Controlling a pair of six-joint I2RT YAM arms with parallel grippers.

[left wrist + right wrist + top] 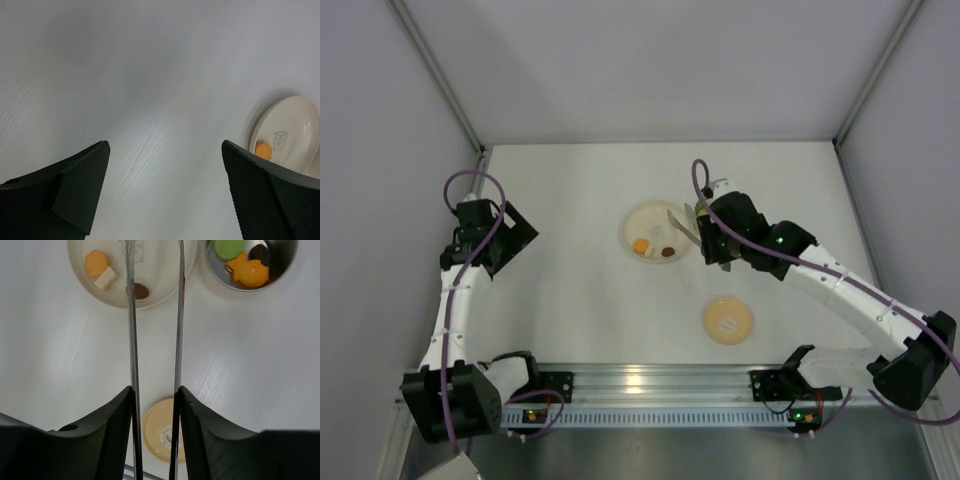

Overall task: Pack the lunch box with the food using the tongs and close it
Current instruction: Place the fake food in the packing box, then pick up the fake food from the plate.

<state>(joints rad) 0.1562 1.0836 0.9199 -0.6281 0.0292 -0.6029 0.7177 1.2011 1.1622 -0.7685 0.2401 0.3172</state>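
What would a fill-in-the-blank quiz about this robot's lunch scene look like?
1. The right gripper is closed on the ____.
2. The plate holds ____ bits of food: an orange piece, a white piece and a brown piece.
3. The lunch box stands ____, its lid lying apart from it.
4. The left gripper holds ____.
Missing words: tongs; three; open; nothing.
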